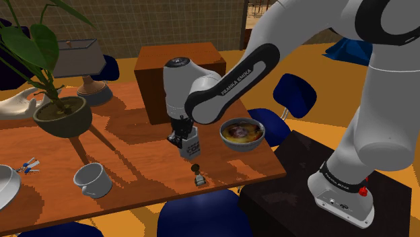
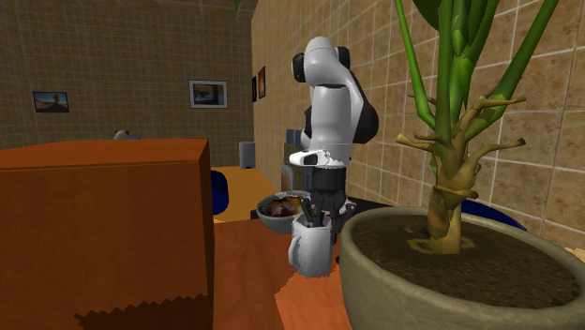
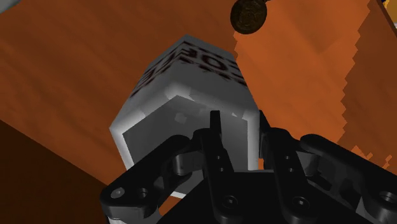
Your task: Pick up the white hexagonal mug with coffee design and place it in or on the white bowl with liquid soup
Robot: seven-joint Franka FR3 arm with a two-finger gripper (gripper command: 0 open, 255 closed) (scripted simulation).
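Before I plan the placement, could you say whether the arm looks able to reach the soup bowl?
Probably yes: the tool clasps the mug close beside the bowl, with bare table between them.

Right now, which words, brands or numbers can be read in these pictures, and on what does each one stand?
"FRANKA EMIKA": on the white arm's forearm.
Dark print on the white hexagonal mug: too blurred to read.
Small label on the arm's base: too small to read.
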